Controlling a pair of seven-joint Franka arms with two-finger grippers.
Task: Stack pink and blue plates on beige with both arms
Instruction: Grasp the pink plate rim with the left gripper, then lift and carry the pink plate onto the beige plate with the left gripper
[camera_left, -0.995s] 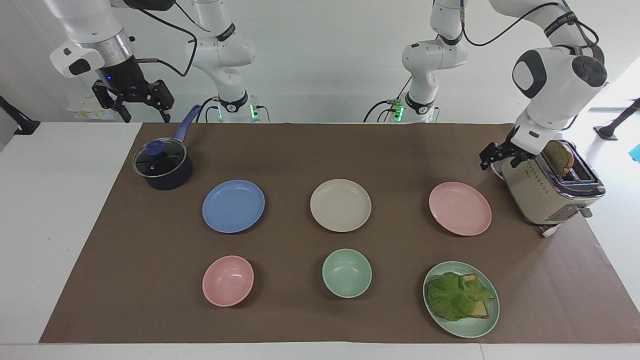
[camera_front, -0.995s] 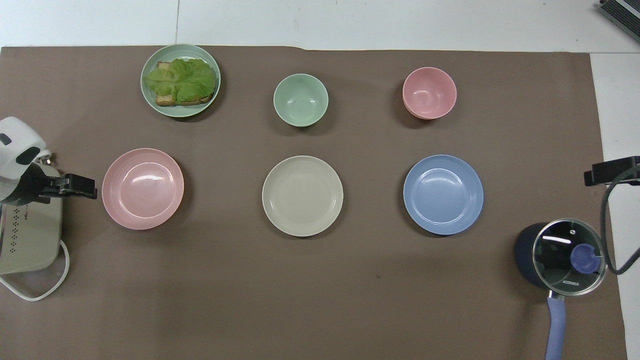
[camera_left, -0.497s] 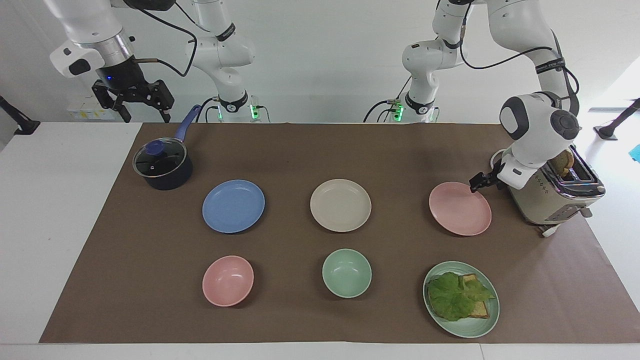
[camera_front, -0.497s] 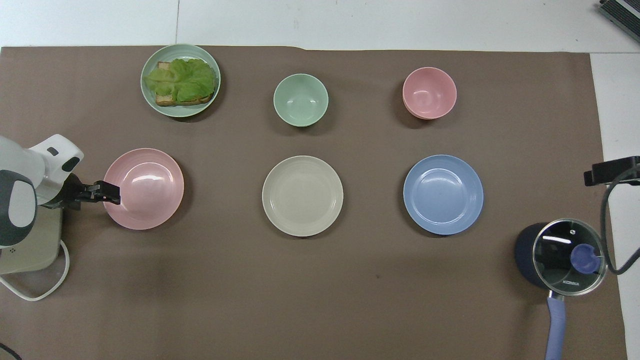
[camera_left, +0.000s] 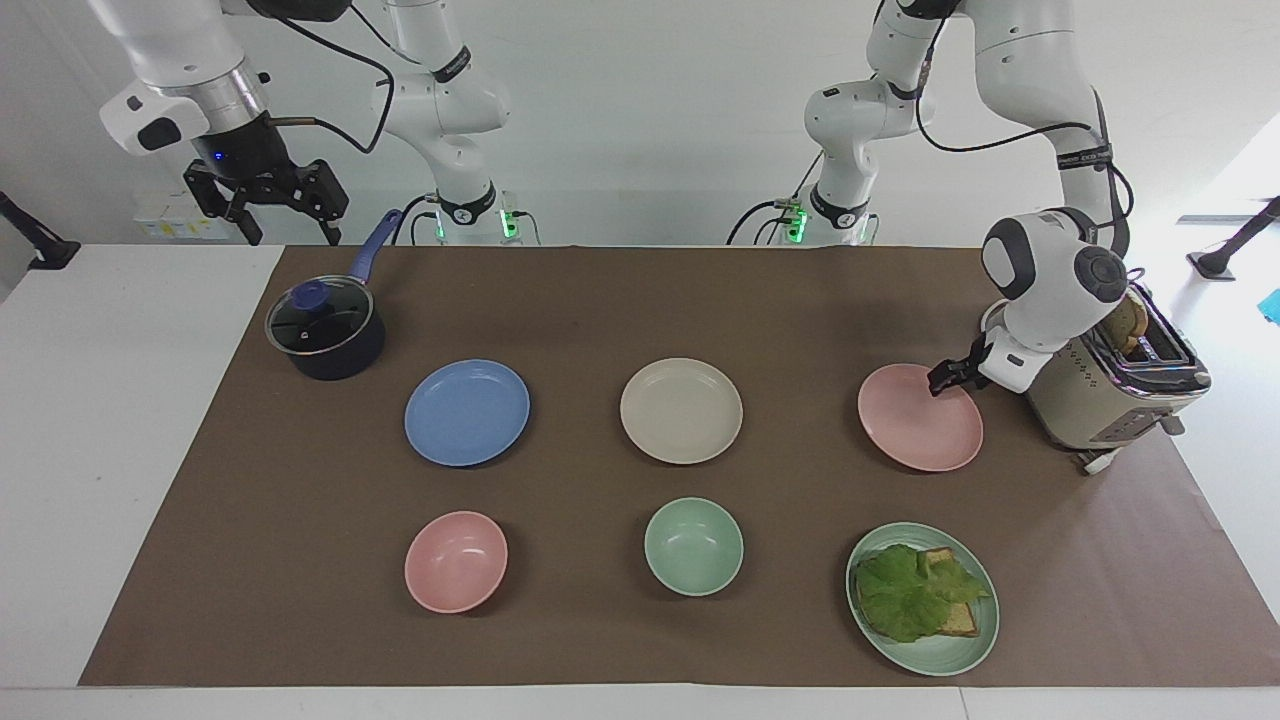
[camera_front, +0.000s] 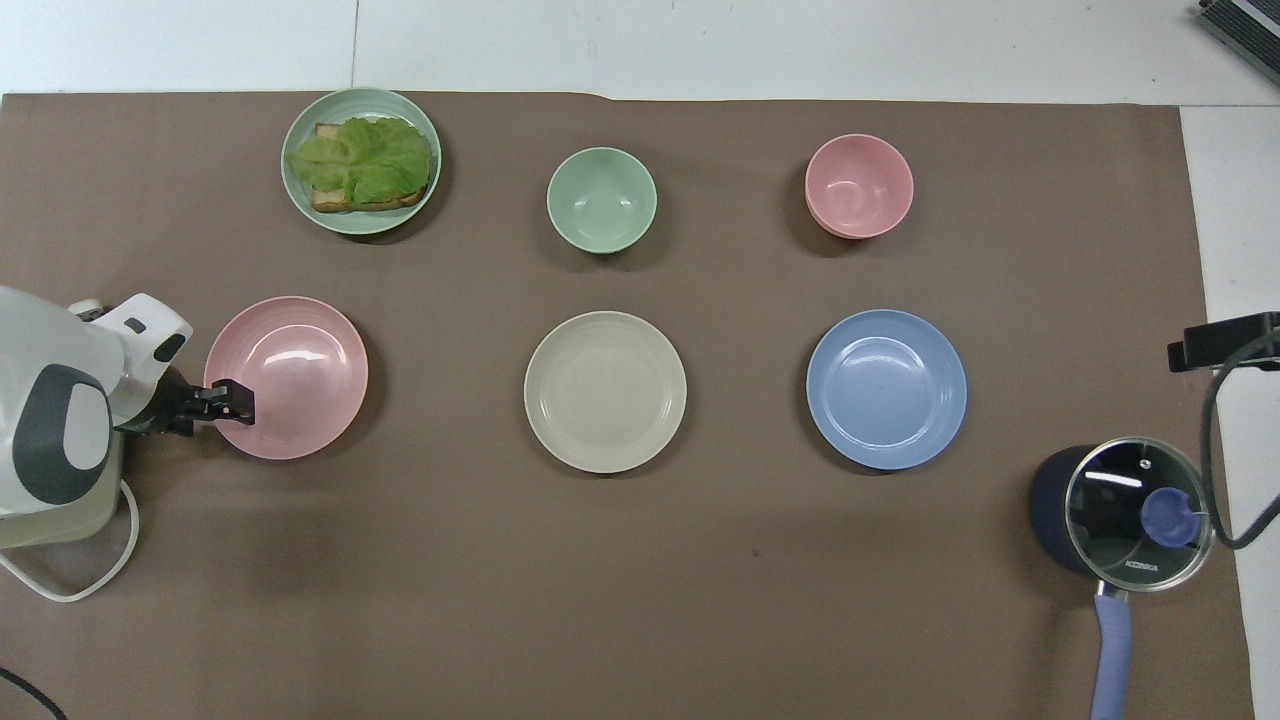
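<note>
We see three plates in a row across the brown mat (camera_left: 620, 300) on the counter (camera_left: 130, 420): the blue plate (camera_left: 467, 412) toward the right arm's end, the beige plate (camera_left: 681, 410) in the middle, and the pink plate (camera_left: 915, 425) toward the left arm's end, each well apart from the next. Farther from the robots sit a pink bowl (camera_left: 456, 561), a green bowl (camera_left: 693, 546) and a green plate of lettuce and toast (camera_left: 922, 598). A lidded saucepan (camera_left: 325, 331) stands nearer the robots than the blue plate, and a toaster (camera_left: 1110, 385) stands just beside the pink plate at the mat's edge.

Open mat lies between the plates, and nothing stands between pink and beige or between blue and beige.

Our left gripper (camera_left: 948, 377) is low at the rim of the pink plate on the toaster's side, its wrist close against the toaster. Its jaws straddle the rim, but we cannot tell whether they grip it. Our right gripper (camera_left: 268, 205) waits high over the corner of the counter by the saucepan, jaws spread wide and empty.

A second ago the left gripper was up beside the toaster, clear of the plate; it has since dropped onto the rim. The plates have not shifted.
</note>
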